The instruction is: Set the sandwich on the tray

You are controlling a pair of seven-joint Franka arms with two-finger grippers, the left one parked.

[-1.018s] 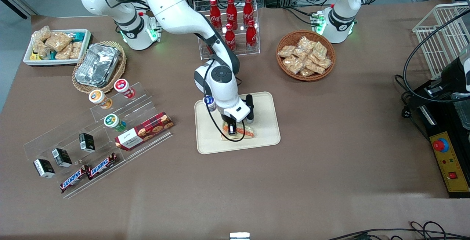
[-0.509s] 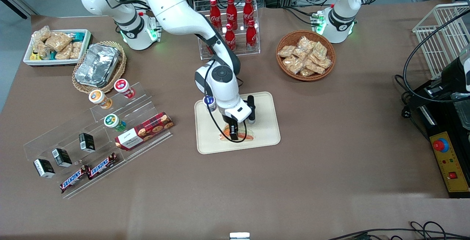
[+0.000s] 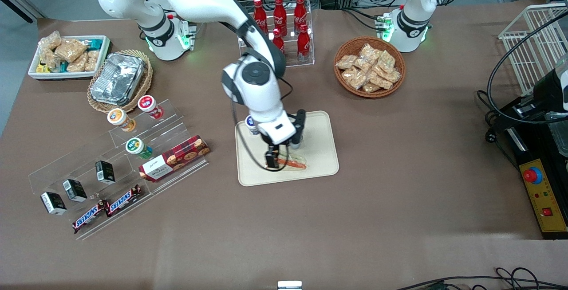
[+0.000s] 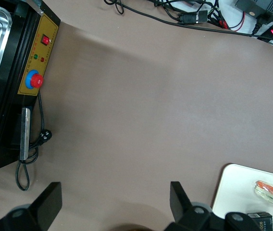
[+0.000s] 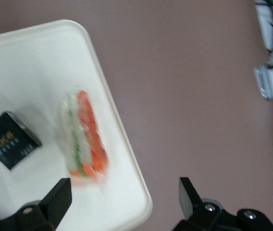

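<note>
The sandwich (image 3: 291,164) lies flat on the cream tray (image 3: 320,148), near the tray edge closest to the front camera, its orange and green filling showing. My right gripper (image 3: 290,141) hangs above the tray, a little farther from the front camera than the sandwich, and touches nothing. In the right wrist view the gripper (image 5: 122,204) is open, with the sandwich (image 5: 83,137) and the tray (image 5: 40,62) below it and nothing between its black fingers (image 5: 55,199). The left wrist view catches the sandwich (image 4: 272,193) on a corner of the tray (image 4: 237,192).
A small black box (image 3: 270,160) shows beside the sandwich, and a blue-lidded cup (image 3: 252,124) stands at the tray's edge. A rack of cola bottles (image 3: 279,24) and a basket of snack packets (image 3: 369,66) stand farther back. Acrylic shelves of snacks (image 3: 133,157) lie toward the working arm's end.
The gripper, which was down on the sandwich, has let it go and risen, with the arm swinging slightly toward the working arm's end. The sandwich now rests on the tray.
</note>
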